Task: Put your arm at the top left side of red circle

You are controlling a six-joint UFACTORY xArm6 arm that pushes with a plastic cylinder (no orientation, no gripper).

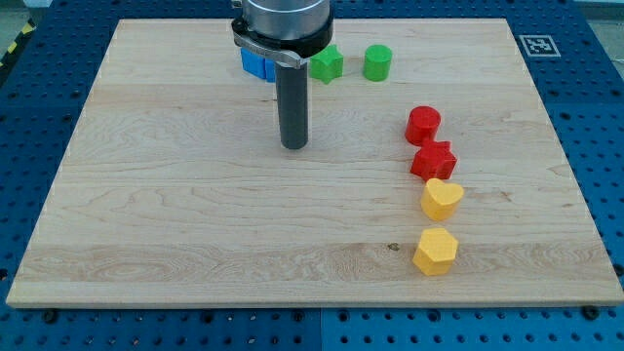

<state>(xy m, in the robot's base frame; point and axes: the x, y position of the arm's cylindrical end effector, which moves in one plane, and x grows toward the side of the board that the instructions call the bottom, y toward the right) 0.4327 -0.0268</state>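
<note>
Nearest the view's bottom, a yellow hexagon block sits on the wooden board. Just at its 12 o'clock lies a yellow heart-shaped block. Beyond that a red star block touches the heart's upper edge. The red circle, a short cylinder, stands just at the star's 11 o'clock and seems to touch it.

My tip rests on the board well apart from the red circle, at about its 9 o'clock. It is a plain dark rod with no fingers, and it has hold of nothing.

Farther back, a green star-like block and a green cylinder stand side by side at the tip's 1 o'clock. A blue block is mostly hidden behind the arm's collar, so its shape cannot be told.

A black-and-white square marker is printed at the board's far right corner; no writing is readable. The board lies on a blue perforated table. The arm is cut off at the view's top.
</note>
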